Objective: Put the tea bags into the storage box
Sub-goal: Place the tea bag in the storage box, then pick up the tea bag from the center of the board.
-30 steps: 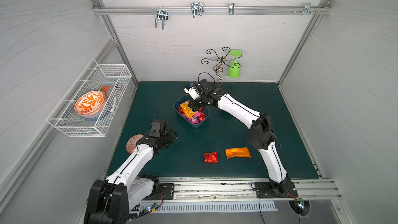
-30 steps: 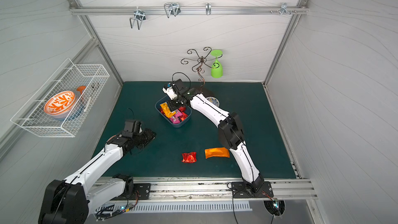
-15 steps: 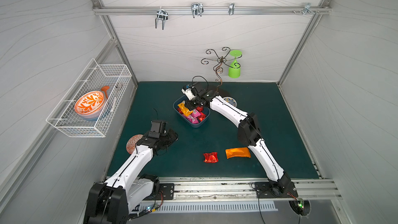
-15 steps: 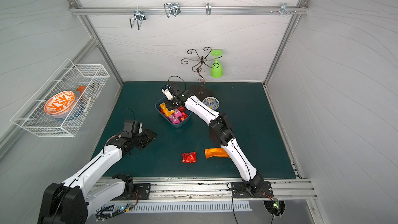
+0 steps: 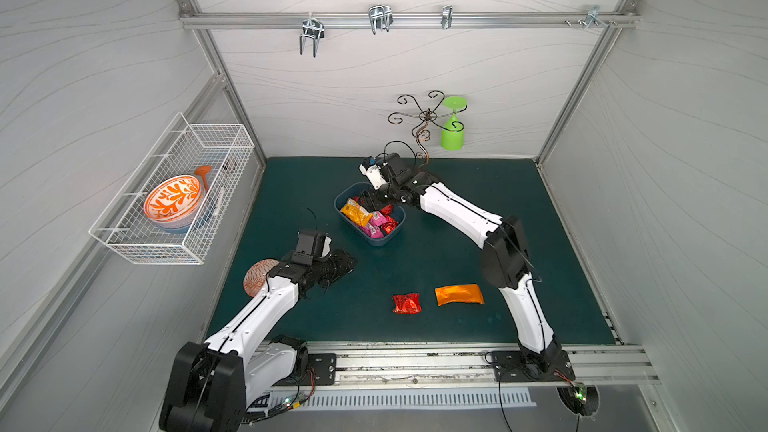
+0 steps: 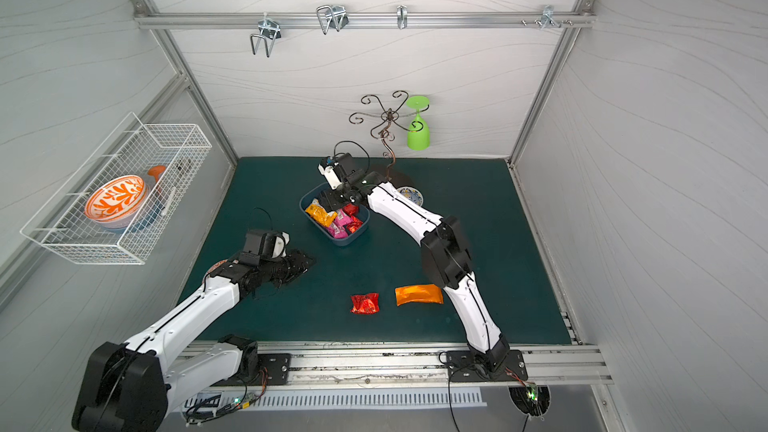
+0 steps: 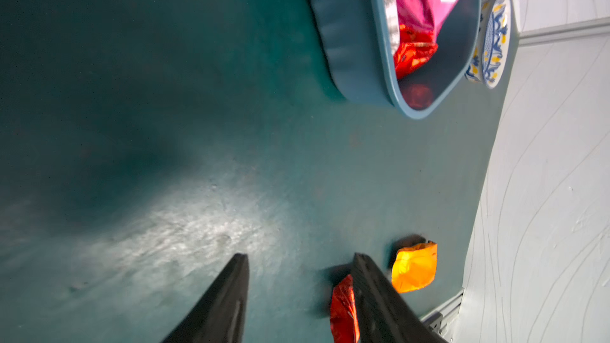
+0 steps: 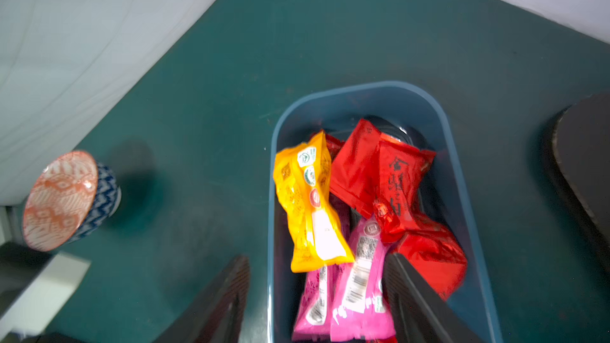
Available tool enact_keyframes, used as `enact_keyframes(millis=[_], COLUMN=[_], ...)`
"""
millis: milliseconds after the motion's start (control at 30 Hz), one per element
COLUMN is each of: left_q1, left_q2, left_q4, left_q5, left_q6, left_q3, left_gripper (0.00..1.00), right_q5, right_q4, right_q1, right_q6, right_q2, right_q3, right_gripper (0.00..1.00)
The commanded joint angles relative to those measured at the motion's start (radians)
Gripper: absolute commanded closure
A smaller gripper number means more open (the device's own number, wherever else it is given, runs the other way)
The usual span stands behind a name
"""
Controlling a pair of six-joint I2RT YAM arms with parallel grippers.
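Note:
The dark blue storage box (image 5: pixel 376 241) (image 6: pixel 345 241) sits mid-mat and holds several tea bags: a yellow one (image 8: pixel 307 199), pink ones (image 8: pixel 359 278) and red ones (image 8: pixel 389 179). My right gripper (image 8: pixel 317 257) (image 5: pixel 370 201) hovers open and empty over the box's far end, one finger above the sachets, the other outside the wall. A red tea bag (image 5: pixel 406 303) (image 7: pixel 343 311) and an orange tea bag (image 5: pixel 459 295) (image 7: pixel 414 267) lie on the mat near the front. My left gripper (image 7: pixel 300 255) (image 5: pixel 345 261) is open and empty, low over the mat left of the box.
A small blue-patterned bowl (image 6: pixel 411 195) (image 7: pixel 493 37) stands just right of the box. An orange-patterned cup (image 5: pixel 257 278) lies by my left arm. A wire stand with a green glass (image 5: pixel 453 126) is at the back. A white wire basket (image 5: pixel 174 193) hangs on the left wall.
My right gripper has gone from shut to open above the box and shifted slightly toward the back. My left gripper has moved a little to the right, its jaws a little wider.

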Motion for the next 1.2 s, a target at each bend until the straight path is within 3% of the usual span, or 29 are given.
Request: enact_keyframes(millis=[0,133,300,900,1167], left_q1=[-0.081,-0.118,-0.145,-0.314,-0.367], left_q2=[0.033,0.076,0.157,0.380,0.486], left_q4=[0.067,0.139,0.124,-0.082,-0.144], left_q5=[0.129,0.218,0.310,0.284,0.271], left_q6=[0.023,-0.018,0.030,0.121,0.147], left_q3=[0.038,0.011,0.051,0.199,0.272], left_gripper=[0.44,0.44,0.44,0.46,0.49], right_q5=[0.032,0.081,0.106,0.117,0.101], right_q4=[-0.015,0.008,0.039,-0.049,-0.072], right_q1=[-0.023,-0.030,-0.079,-0.329,-0.414], right_q6=[0.056,0.084,0.169,0.238,0.237], right_q2=[-0.146,-0.262,-0.420,-0.931,-1.065], right_q3=[-0.164,-0.342,-0.557,-1.104,-1.170], right_gripper=[0.29,0.29,0.28,0.27,0.26])
